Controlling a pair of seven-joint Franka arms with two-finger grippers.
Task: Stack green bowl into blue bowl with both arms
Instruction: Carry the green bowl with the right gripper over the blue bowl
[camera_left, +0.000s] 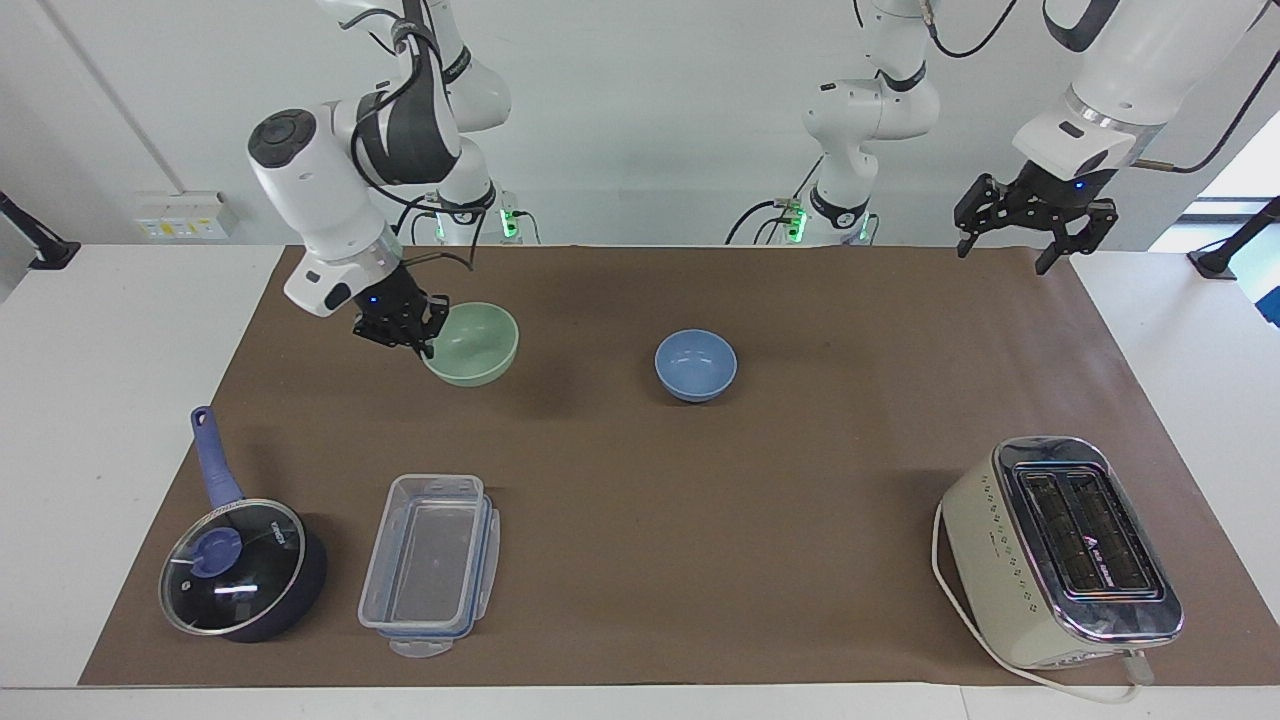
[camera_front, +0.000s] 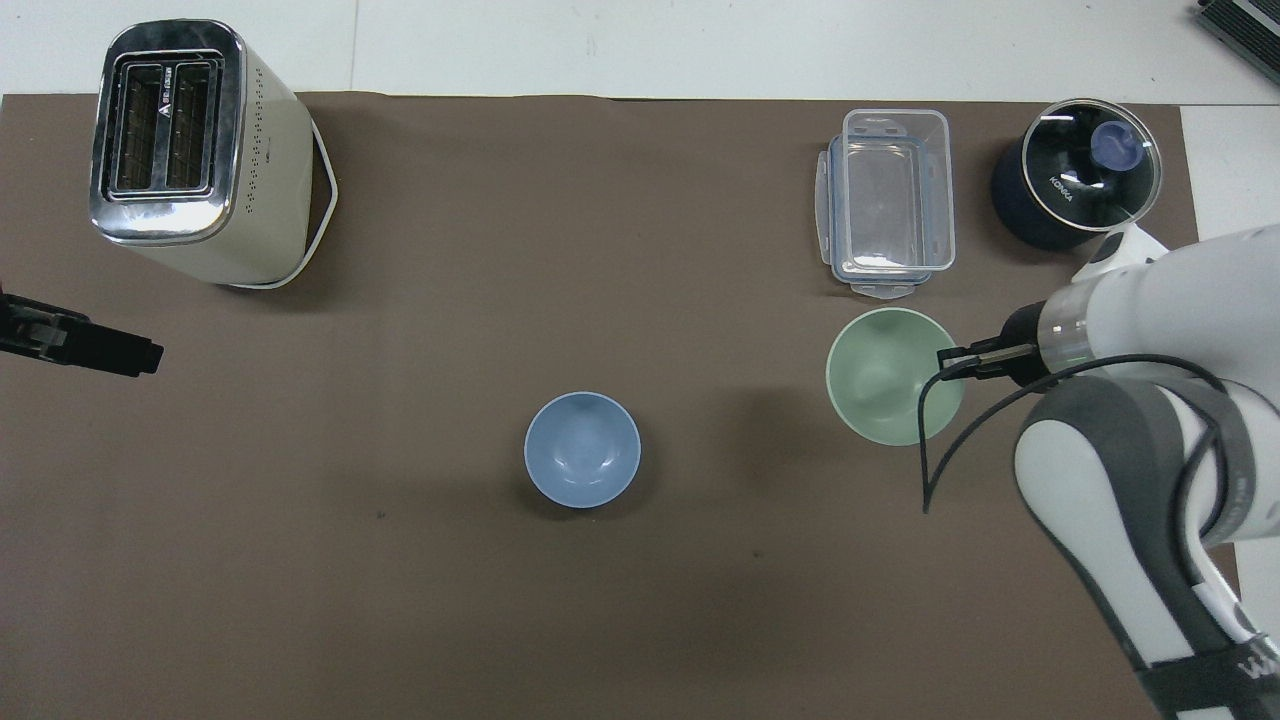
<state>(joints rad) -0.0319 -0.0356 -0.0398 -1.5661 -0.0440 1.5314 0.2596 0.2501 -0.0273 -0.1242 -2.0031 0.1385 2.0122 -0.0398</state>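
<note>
- The right gripper (camera_left: 428, 337) is pinching the green bowl (camera_left: 474, 343) by its rim, up over the bench (camera_left: 700, 480).
- The left gripper (camera_left: 1005, 243) is waiting wide open, holding nothing.
- The blue bowl (camera_left: 696, 365) is sitting mid-bench.

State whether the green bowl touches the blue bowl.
Apart. The facing view shows bare mat between the green bowl, held by the right gripper, and the blue bowl.

Two bowls, green bowl (camera_left: 470, 343) and blue bowl (camera_left: 696, 365); one toaster (camera_left: 1062, 553), one saucepan (camera_left: 245, 568), one container (camera_left: 430, 564).
</note>
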